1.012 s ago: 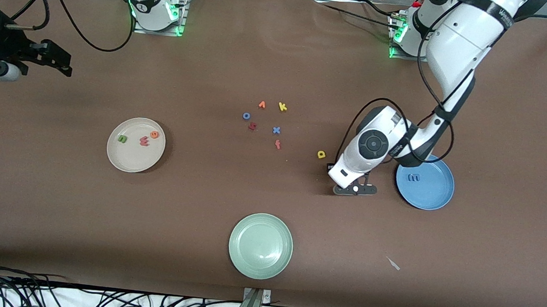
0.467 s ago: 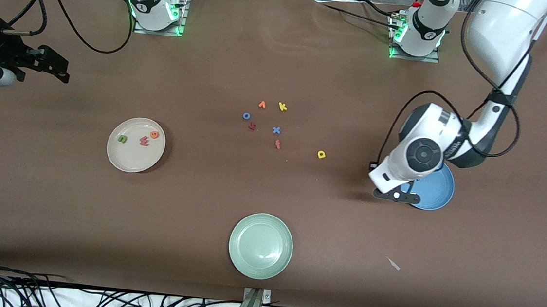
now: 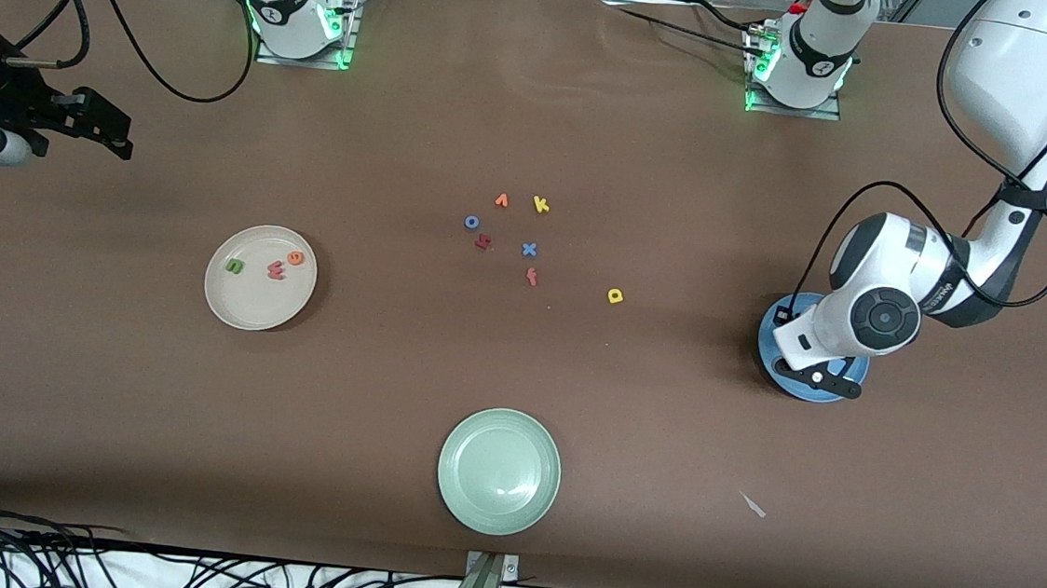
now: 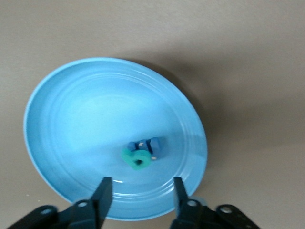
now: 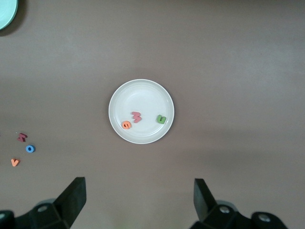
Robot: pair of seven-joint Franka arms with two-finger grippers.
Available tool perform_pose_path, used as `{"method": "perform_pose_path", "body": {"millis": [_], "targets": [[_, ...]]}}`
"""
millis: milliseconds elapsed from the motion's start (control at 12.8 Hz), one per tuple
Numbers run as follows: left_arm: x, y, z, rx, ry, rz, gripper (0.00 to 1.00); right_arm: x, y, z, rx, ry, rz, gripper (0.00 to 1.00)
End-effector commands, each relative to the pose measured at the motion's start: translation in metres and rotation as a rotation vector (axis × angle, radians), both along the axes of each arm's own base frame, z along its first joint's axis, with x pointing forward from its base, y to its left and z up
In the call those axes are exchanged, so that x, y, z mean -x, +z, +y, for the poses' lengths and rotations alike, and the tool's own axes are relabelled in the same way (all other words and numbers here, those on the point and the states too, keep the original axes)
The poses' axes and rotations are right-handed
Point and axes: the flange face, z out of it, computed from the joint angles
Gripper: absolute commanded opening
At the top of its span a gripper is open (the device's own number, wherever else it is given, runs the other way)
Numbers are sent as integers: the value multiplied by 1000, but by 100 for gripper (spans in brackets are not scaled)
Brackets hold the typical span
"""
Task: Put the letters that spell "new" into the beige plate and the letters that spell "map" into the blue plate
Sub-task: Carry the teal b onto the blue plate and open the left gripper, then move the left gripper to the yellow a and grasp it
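My left gripper [image 3: 820, 380] hangs low over the blue plate [image 3: 771, 325], open [image 4: 141, 193], with nothing between its fingers [image 4: 102, 195]. On the blue plate [image 4: 71, 119] the teal "a" [image 4: 137, 160] lies touching the blue "m" [image 4: 145, 145]. The yellow "p" [image 3: 615, 295] lies on the table between the plate and the loose letters. The beige plate [image 3: 246, 317] holds the green "n" [image 3: 233, 265], the pinkish-red "w" [image 3: 276, 270] and the orange "e" [image 3: 295, 258]. My right gripper [image 3: 112, 124] waits open [image 5: 140, 195], high over the table near the beige plate [image 5: 138, 95].
A pale green plate [image 3: 498, 470] sits near the front edge. Loose letters lie mid-table: orange "v" [image 3: 501, 201], yellow "k" [image 3: 541, 205], blue "o" [image 3: 471, 222], a dark red letter [image 3: 483, 242], blue "x" [image 3: 529, 250], red "f" [image 3: 532, 277]. A white scrap [image 3: 753, 506] lies nearer the camera.
My left gripper has swung from beside the yellow "p" to over the blue plate and opened. The teal "a" now lies in that plate. The right arm has barely moved.
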Motion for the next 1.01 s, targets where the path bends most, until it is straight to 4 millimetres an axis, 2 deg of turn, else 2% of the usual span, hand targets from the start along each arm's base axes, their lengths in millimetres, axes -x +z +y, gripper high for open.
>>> {"method": "perform_pose_path", "body": {"millis": [0,233,311,389,545,700,856,934], "targets": [[1,19,-22,1,-44,-26,100,-3,7,0,-6,-1,-10,100],[2,37,-70,96,73,-41,100,-3,7,0,-6,-1,-10,100],[3,42,-96,121,98,-53,100,-3,7,0,-6,-4,-10,100],[9,40,-132,128,129,-67,100,-3,7,0,-8,-7,-10,100],[21,19,-180,125,259,-93,100,-3,7,1,-8,-7,-10,100],[34,3,-218,127,388,-120,100,-3,7,0,-6,-7,-10,100],[56,-17,-267,157,446,-159,100,-3,7,0,-6,-7,-10,100],[57,-28,-272,159,462,-184,100,-3,7,0,-6,-7,-10,100]]}}
